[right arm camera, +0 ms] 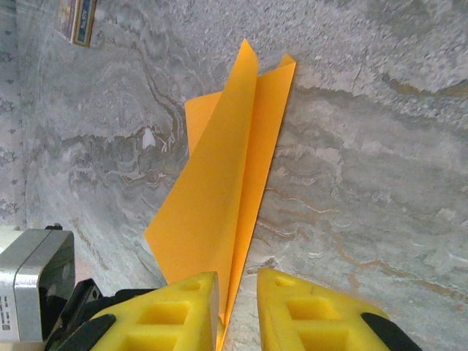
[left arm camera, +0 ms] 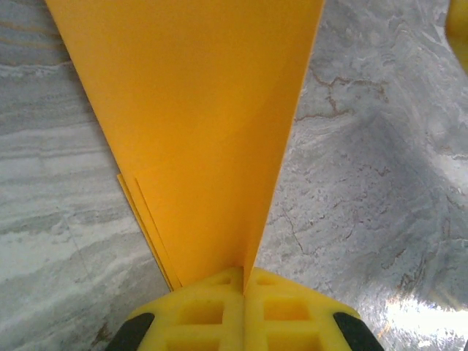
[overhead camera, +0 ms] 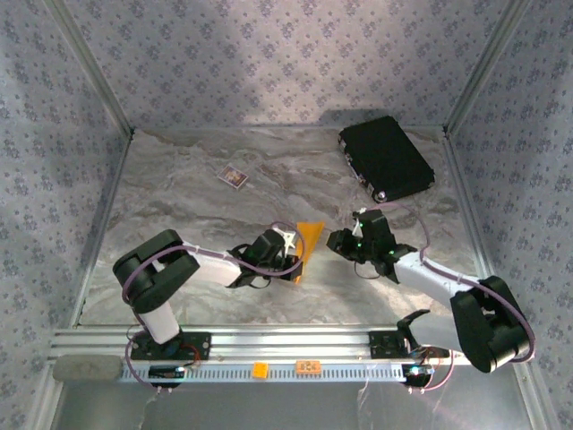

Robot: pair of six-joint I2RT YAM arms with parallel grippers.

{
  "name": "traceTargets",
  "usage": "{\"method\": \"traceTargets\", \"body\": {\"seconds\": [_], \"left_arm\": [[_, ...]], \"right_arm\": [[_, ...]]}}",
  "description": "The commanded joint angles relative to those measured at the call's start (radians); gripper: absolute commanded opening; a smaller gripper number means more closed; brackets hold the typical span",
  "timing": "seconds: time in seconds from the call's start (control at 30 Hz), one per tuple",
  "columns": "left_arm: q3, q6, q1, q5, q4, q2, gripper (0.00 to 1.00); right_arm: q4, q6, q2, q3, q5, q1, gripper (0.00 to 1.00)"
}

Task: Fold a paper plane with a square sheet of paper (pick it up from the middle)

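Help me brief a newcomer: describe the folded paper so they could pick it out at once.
On the marbled table, look near the middle, toward the near edge. The folded paper is there, a narrow pointed wedge pinched in the left gripper. Its bright orange-yellow sets it apart from the black case and the small box farther back.

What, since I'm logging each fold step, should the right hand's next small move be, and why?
Probably move the right hand, still open, left and down to the folded orange-yellow paper sheet. Its jaws stand apart with the sheet not yet between them, and the left hand is shut on the sheet, so a second grip looks to be next.
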Motion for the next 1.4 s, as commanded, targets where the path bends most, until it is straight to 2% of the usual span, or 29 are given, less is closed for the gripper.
{"method": "traceTargets", "body": {"seconds": [0.0,0.17,0.33,0.57,0.87,1.37], "left_arm": [[-0.043,-0.006,0.01,0.073,-0.058,0.036,0.0],[-0.055,-0.003,0.03,0.118,-0.038,0.043,0.0],[-0.057,-0.002,0.046,0.159,-0.028,0.063,0.0],[-0.061,-0.02,0.067,0.23,0.02,0.106,0.0],[-0.05,-0.023,0.072,0.245,0.012,0.128,0.0],[-0.027,-0.013,0.072,0.247,-0.027,0.114,0.0]], "right_arm": [[0.033,-0.012,0.031,0.021,-0.053,0.006,0.22],[0.077,-0.027,0.109,0.053,-0.137,0.011,0.21],[0.153,-0.037,0.207,0.095,-0.227,0.036,0.16],[0.178,-0.056,0.28,0.133,-0.267,0.044,0.14],[0.202,-0.049,0.391,0.178,-0.279,0.042,0.14],[0.213,-0.039,0.446,0.164,-0.238,0.026,0.14]]}}
